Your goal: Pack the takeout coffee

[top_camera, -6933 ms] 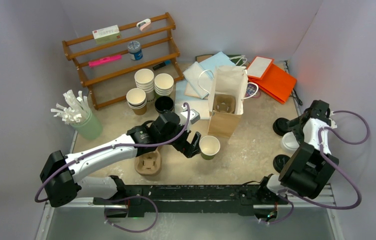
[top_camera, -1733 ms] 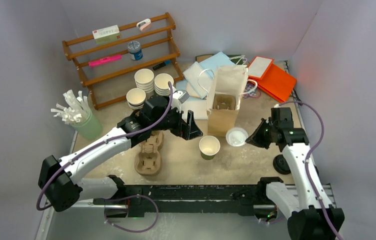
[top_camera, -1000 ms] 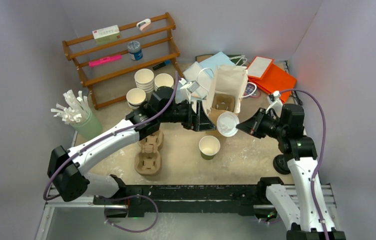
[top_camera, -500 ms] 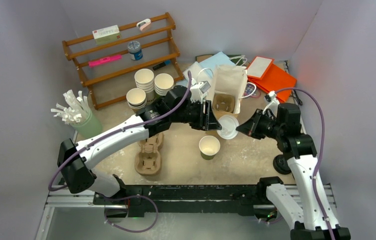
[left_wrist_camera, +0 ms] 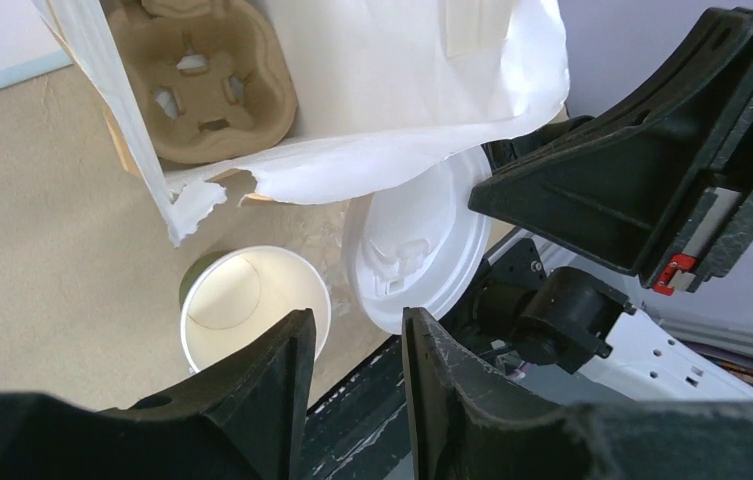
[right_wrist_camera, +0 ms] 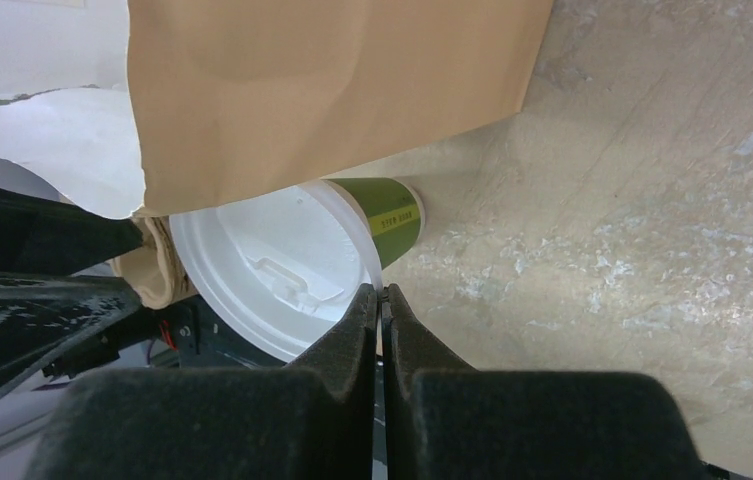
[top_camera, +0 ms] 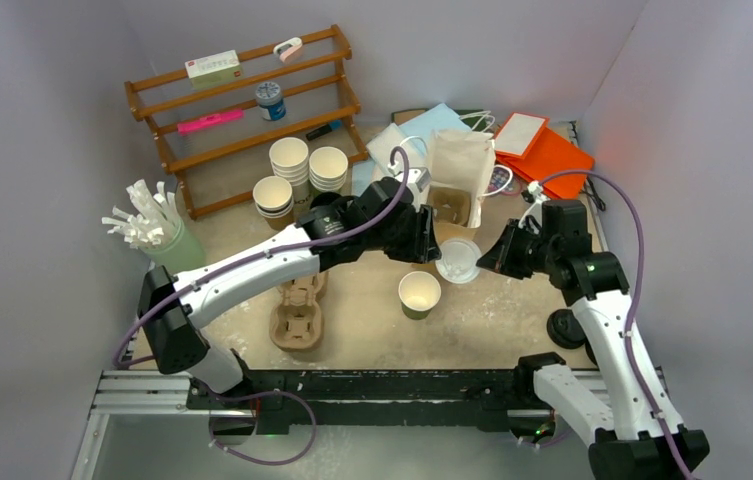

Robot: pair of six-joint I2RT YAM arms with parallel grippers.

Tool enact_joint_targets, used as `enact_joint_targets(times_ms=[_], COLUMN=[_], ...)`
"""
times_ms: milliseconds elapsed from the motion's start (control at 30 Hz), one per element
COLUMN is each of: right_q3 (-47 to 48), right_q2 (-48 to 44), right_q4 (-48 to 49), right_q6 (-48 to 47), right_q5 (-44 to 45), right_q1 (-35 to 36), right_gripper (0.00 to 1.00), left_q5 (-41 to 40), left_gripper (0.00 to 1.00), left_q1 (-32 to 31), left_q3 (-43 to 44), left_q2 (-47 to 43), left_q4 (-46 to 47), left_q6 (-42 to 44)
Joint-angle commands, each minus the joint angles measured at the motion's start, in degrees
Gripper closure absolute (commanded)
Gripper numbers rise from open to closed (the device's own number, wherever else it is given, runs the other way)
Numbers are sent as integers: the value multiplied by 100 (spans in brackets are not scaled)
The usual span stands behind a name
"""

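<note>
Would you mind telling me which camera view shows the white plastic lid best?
Right wrist: the lid shows its top face and sip tab, rim pinched by the right end effector. Left wrist shows its top face too, partly behind the bag. The top view shows it small.

The bench [top_camera: 512, 300] is lit evenly from above, with soft shadows cast; in both wrist views the near fingers [left_wrist_camera: 252, 400] are rendered blurred.

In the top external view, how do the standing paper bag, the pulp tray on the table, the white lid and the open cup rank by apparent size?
1. paper bag
2. pulp tray
3. white lid and open cup: these look alike. The lid is raised, nearer the camera, so I do not rank them.
</note>
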Motion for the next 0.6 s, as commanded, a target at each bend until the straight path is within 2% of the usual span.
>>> enact_joint_targets(times_ms=[0, 267, 567], right_q3=[206, 180, 140], right_q2=[21, 31, -35], right_q4=[-80, -59, -86], right_q6=[-111, -53, -10], right_q5=[118, 16, -104], right_q1=[61, 81, 95], right_gripper=[100, 100, 100], left_q5=[-192, -191, -169], left_gripper=[60, 61, 70], left_q1=[-111, -121, -121], left_q3=[309, 272, 270], left_q2=[112, 268, 392], left_q4=[-22, 70, 286], left_q6=[91, 144, 184])
